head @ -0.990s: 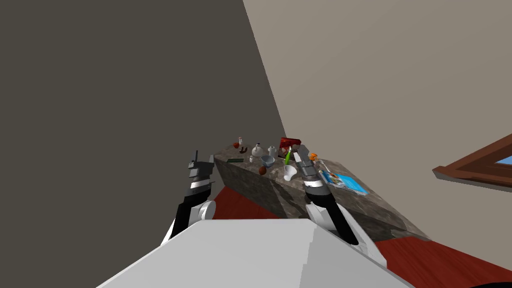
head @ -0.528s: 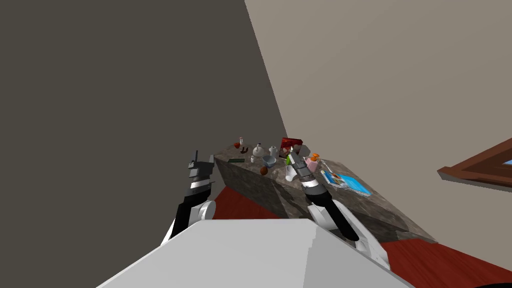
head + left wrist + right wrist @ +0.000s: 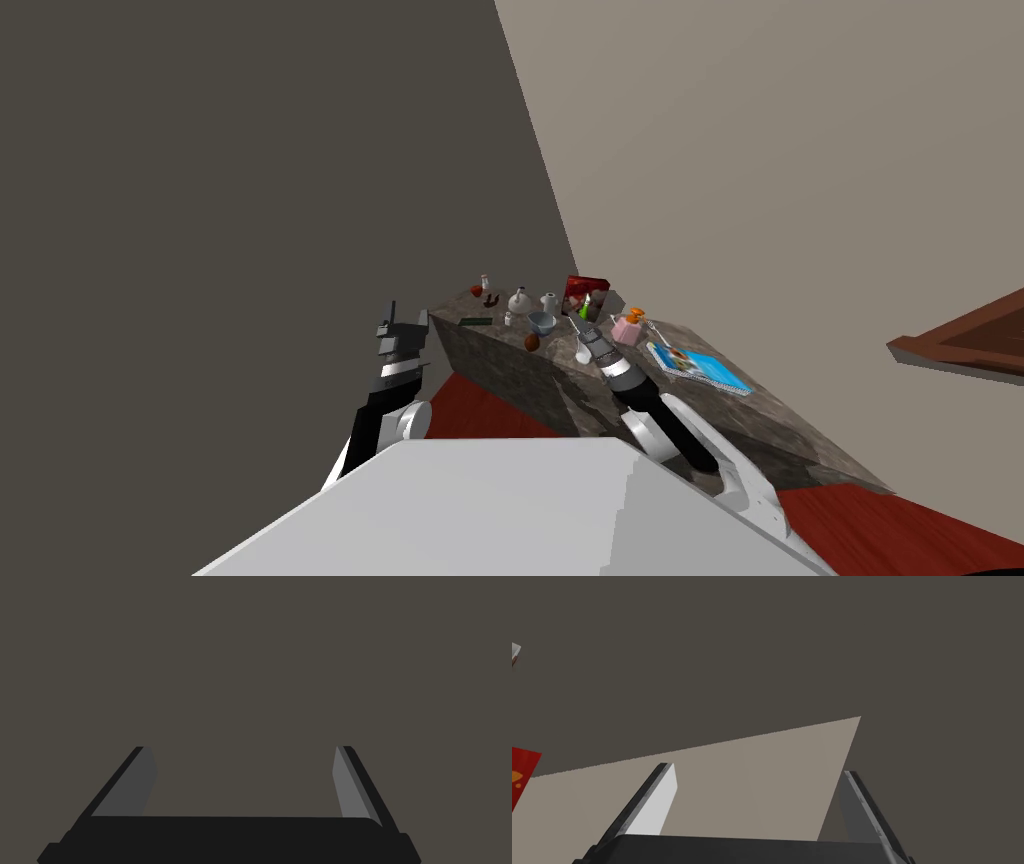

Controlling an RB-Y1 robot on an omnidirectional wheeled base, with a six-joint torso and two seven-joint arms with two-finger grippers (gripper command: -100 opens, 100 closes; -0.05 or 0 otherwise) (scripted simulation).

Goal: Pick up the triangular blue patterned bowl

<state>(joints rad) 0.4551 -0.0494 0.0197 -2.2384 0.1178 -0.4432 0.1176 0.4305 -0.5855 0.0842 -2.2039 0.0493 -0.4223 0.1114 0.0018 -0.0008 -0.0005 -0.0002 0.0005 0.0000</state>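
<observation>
The bluish triangular bowl [image 3: 541, 322] sits on the mottled stone counter [image 3: 600, 395], near its left end. My right gripper [image 3: 577, 324] hovers just right of the bowl, above a white cup [image 3: 583, 353] that my wrist partly covers. In the right wrist view its fingers [image 3: 662, 801] stand open with nothing between them, facing the room's walls. My left gripper [image 3: 394, 312] hangs off the counter's left end, open and empty, its fingers [image 3: 142, 781] facing a dark wall.
Around the bowl stand a brown ball [image 3: 531, 342], a green bar [image 3: 473, 321], a white jug [image 3: 518, 300], a small white cup [image 3: 549, 300] and a red box [image 3: 585, 287]. A pink item [image 3: 628, 330] and a blue book [image 3: 705, 367] lie further right. Red floor [image 3: 480, 410] lies below.
My right arm has swung left and lower over the counter, from beside the red box to just right of the bowl. The head view shifted slightly. The left arm is unmoved.
</observation>
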